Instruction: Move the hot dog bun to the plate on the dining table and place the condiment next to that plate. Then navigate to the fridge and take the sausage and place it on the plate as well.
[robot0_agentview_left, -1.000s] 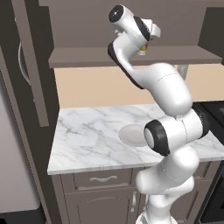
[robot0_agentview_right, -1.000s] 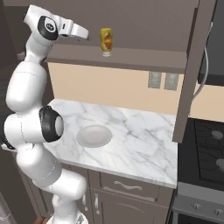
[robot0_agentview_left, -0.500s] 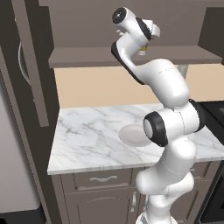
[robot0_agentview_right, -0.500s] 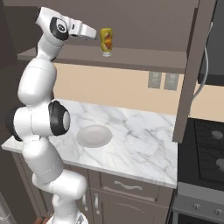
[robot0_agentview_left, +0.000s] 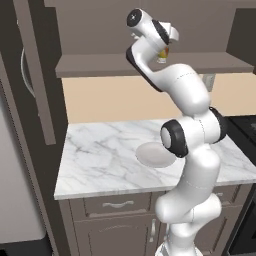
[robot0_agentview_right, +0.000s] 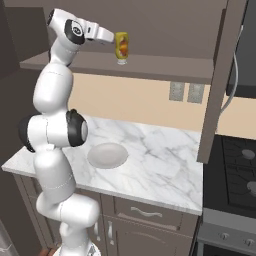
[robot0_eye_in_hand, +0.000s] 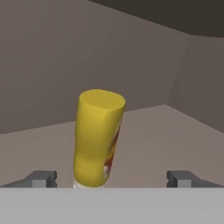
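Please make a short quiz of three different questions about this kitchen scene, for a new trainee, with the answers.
1. True or false: the gripper is shut on the condiment bottle.
2. Where does the bottle stand? A) marble counter B) shelf C) stove
3. Fill in: the white plate lies on the ____.

Key: 1 false, the jaws are open, with the bottle still ahead of the fingers. 2 B. 3 counter.

Glossy yellow plastic condiment bottle; veined polished marble counter; matt shelf.
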